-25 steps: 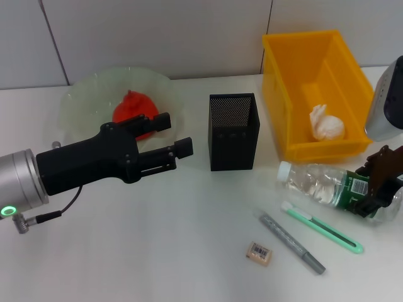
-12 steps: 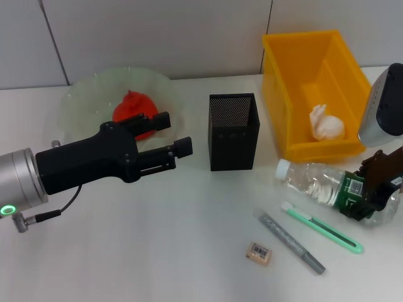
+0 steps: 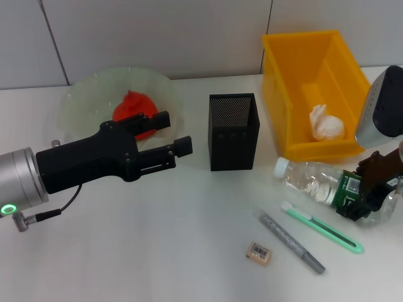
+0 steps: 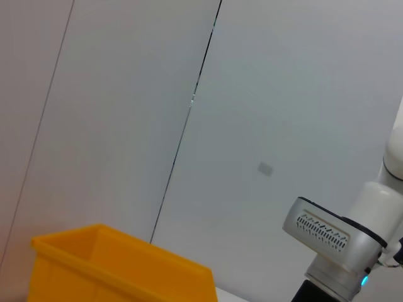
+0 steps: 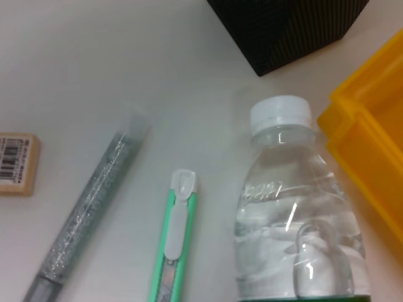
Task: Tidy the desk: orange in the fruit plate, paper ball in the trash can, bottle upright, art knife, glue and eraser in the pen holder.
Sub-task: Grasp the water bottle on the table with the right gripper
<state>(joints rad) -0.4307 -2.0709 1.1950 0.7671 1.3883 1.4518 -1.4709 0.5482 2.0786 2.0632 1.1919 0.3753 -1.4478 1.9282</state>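
- Bottle (image 3: 321,187) lies on its side on the desk (image 3: 189,251), cap toward the pen holder (image 3: 233,131), base under my right end effector (image 3: 366,196), just in front of the trash can (image 3: 315,88)
- My right end effector sits at the green label end with its fingers either side of the body; it looks closed on the bottle, though I judge that from the head view only
- My left end effector (image 3: 170,141) hovers with fingers apart and nothing in them, in front of the fruit plate (image 3: 82,100), where the orange (image 3: 133,110) already rests
- Paper ball (image 3: 326,123) is in the trash can, so righting the bottle is my step in hand
- To do it well, I should pivot about the base, swinging the cap up and clear of the trash can wall
- I should set the base flat before letting go, since the water inside will slosh
- Knife (image 5: 175,242), glue (image 5: 91,211) and eraser (image 5: 17,163) lie close by; I must not sweep them
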